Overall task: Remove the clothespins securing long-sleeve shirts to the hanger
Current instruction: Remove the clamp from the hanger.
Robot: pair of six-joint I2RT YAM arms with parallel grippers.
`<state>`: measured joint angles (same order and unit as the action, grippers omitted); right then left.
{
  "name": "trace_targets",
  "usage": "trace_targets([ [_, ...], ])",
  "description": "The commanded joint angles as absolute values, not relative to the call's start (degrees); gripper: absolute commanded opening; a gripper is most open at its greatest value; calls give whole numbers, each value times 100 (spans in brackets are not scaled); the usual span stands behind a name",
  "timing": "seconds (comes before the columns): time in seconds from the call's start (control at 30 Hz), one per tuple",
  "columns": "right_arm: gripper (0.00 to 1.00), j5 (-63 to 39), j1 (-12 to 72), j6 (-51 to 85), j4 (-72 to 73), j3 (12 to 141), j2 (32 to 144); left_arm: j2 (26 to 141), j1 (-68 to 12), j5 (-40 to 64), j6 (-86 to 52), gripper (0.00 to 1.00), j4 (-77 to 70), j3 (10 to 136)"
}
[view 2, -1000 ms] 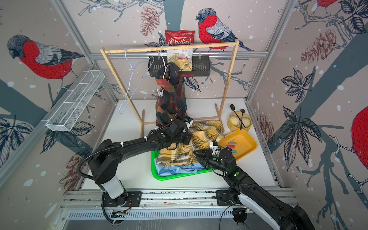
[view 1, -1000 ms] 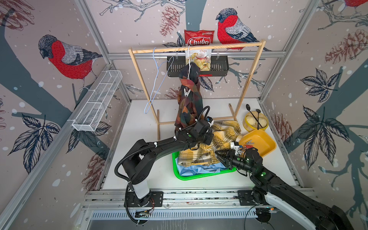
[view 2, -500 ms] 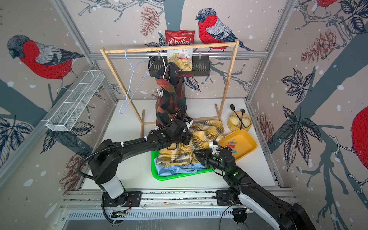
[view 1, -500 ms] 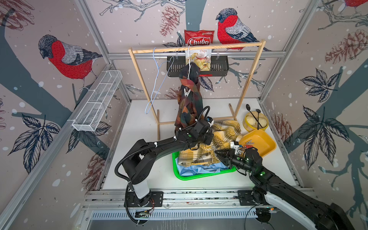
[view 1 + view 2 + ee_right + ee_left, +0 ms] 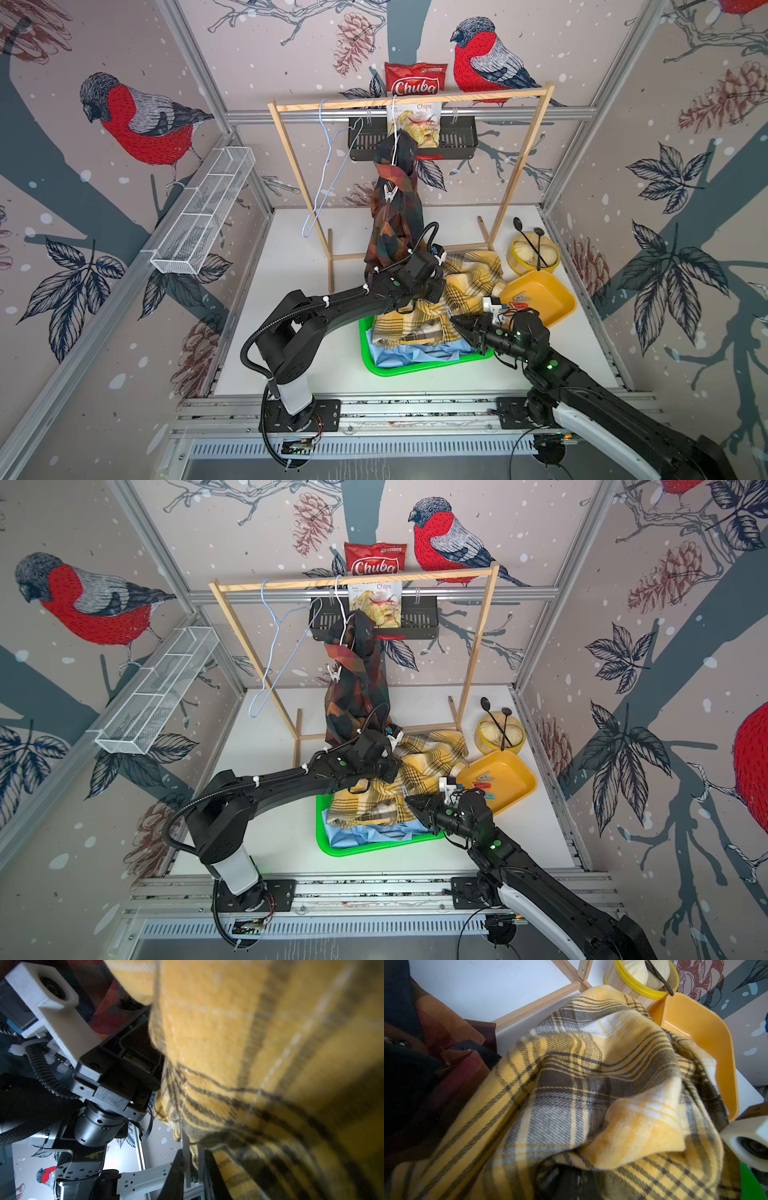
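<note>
The yellow plaid shirt (image 5: 465, 282) (image 5: 591, 1084) lies heaped over the light blue shirt (image 5: 411, 355) in the green tray (image 5: 374, 365). My left gripper (image 5: 419, 291) (image 5: 571, 1180) is shut on a raised fold of the plaid shirt, its jaws mostly buried in cloth. My right gripper (image 5: 459, 326) (image 5: 193, 1159) is shut on a whitish-grey clothespin (image 5: 186, 1147) clipped to that shirt's edge. The dark check shirt (image 5: 395, 216) hangs on a white hanger (image 5: 395, 141) with another pale clothespin (image 5: 389, 192) on it.
A wooden rack (image 5: 411, 97) stands at the back with an empty pale blue hanger (image 5: 328, 166). The yellow tray (image 5: 548, 299) at right holds loose clothespins (image 5: 519, 297), beside a bowl with spoons (image 5: 532, 253). A wire basket (image 5: 203, 208) is fixed to the left wall.
My right gripper's jaws have closed in on the clothespin at the plaid shirt's edge. The left arm has stayed where it was, still holding the fold.
</note>
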<state>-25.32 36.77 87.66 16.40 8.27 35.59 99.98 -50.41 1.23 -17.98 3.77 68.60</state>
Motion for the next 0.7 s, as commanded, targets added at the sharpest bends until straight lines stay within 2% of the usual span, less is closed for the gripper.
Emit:
trace_targets([
  [0.0,12,-2567,3691,8596,1262,919,3478,10019,-5032,0,-1862,0,343,6862],
  [0.67,5,-2428,3632,8347,-270,1270,2512,10113,-5019,-53,-1876,0,356,6860],
])
